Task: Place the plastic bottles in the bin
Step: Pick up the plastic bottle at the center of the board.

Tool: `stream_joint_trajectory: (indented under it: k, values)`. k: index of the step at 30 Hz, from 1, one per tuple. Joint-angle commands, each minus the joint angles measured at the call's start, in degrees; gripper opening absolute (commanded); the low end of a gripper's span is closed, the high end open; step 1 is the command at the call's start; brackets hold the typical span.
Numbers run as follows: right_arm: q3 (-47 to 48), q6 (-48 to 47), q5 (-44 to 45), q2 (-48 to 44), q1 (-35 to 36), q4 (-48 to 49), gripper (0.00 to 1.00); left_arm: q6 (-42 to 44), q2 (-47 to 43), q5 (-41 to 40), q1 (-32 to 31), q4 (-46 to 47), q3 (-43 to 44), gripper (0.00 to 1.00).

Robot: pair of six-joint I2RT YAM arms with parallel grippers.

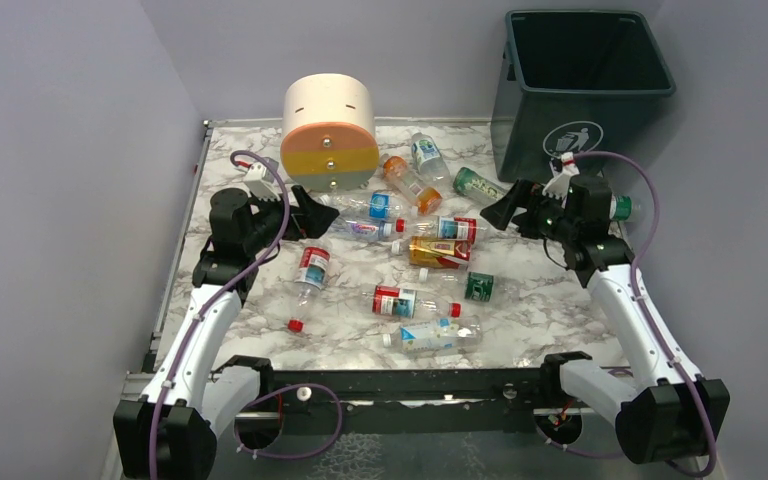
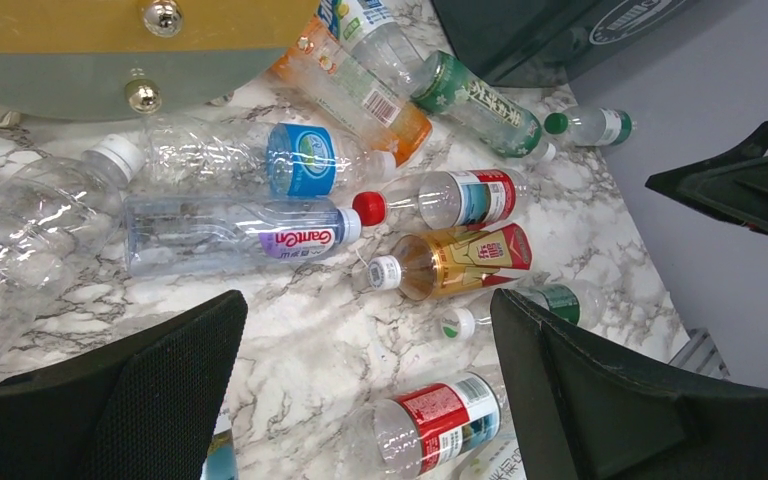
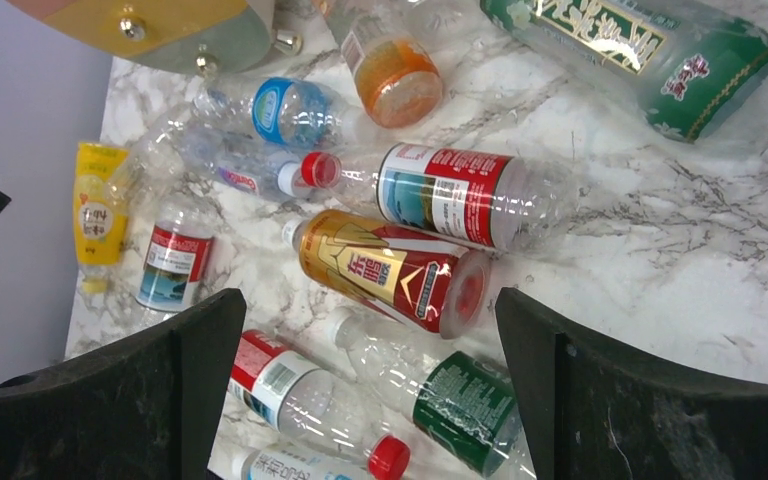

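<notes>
Twelve or so plastic bottles (image 1: 438, 252) lie scattered on the marble table (image 1: 560, 310), all outside the teal bin (image 1: 535, 120) at far right. Left gripper (image 1: 312, 213) and right gripper (image 1: 495, 212) hover spread and empty. The close-packed round bottles may roll aside or slip from a pinch.

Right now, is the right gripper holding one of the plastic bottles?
No, the right gripper stands wide open with nothing clamped, and the gold bottle lies loose on the table beneath it.

Pale lilac walls (image 1: 50, 150) enclose a grey-veined marble-look table (image 1: 560, 310) with a cream drawer unit (image 1: 328, 110) at its back.
</notes>
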Motion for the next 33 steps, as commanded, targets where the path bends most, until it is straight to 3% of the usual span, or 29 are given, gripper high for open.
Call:
stream_joint_trajectory:
  k: [1, 5, 14, 19, 23, 33]
  values:
    - [-1.7, -1.9, -3.1, 0.2, 0.3, -3.0, 1.0, -2.2, -0.1, -0.7, -0.2, -1.1, 1.0, 0.99]
    - [-3.8, -2.7, -4.3, -1.1, 0.3, -4.3, 1.0, -2.8, 0.9, -3.0, -0.2, -4.0, 2.2, 0.99]
    - [-8.9, -3.2, -7.4, -4.1, 0.2, -4.7, 1.0, -6.1, 3.6, 4.1, -0.1, -1.1, 1.3, 0.99]
    - [-9.5, -3.2, -8.5, -3.2, 0.7, -2.9, 1.0, -4.5, 3.6, 2.5, -0.1, -2.9, 1.5, 0.99]
    - [-6.9, -3.1, -8.1, 0.8, 2.2, -0.6, 1.0, -4.3, 4.8, 2.1, -1.1, -2.5, 2.2, 0.99]
    - [11.1, -4.1, -4.8, 14.0, 8.7, -0.4, 1.0, -2.2, 12.8, -6.1, -13.1, -3.6, 12.3, 0.99]
